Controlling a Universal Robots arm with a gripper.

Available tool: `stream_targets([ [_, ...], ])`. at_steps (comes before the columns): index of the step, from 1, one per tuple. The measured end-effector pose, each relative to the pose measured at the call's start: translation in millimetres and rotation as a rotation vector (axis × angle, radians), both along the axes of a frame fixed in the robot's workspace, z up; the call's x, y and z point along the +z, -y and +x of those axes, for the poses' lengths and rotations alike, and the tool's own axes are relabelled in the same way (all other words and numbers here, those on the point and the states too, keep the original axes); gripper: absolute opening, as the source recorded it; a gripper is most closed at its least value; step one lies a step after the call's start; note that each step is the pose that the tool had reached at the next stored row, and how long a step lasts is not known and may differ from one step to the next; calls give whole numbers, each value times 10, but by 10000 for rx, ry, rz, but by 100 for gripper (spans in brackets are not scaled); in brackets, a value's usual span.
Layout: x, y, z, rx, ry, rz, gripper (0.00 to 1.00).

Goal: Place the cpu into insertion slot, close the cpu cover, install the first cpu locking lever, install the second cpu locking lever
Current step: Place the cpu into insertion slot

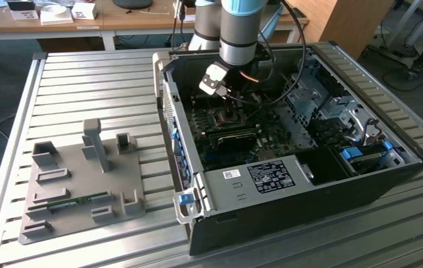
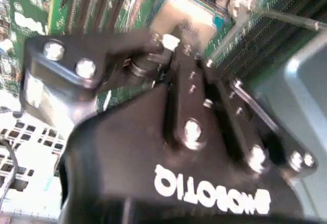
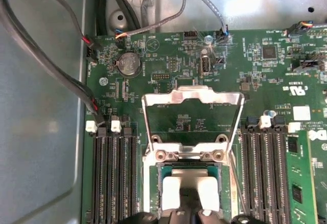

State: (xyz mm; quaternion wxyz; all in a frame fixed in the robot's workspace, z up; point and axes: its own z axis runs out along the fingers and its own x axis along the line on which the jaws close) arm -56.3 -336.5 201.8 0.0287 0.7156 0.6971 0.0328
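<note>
One gripper (image 3: 189,196) sits low, right over the cpu (image 3: 193,174), which looks seated in the insertion slot (image 3: 152,180) on the green board (image 3: 168,55). Its jaws are shut, holding nothing. The cpu cover (image 3: 191,97) stands flipped open, likely to keep the slot reachable.

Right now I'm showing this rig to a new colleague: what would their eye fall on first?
Likely the arm reaching down into the open computer case on the slatted table in the exterior view. Next, in the first wrist view, the cpu cover swung open next to the insertion slot, with the gripper low over that slot.
</note>
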Motion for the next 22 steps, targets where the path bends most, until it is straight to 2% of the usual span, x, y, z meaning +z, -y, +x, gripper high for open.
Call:
stream_targets([
  [3, 62, 2, -1, -1, -4, -8, 11],
  [11, 306, 2, -1, -1, -6, -11, 11],
  [22, 586, 2, -1, -1, -7, -12, 11],
])
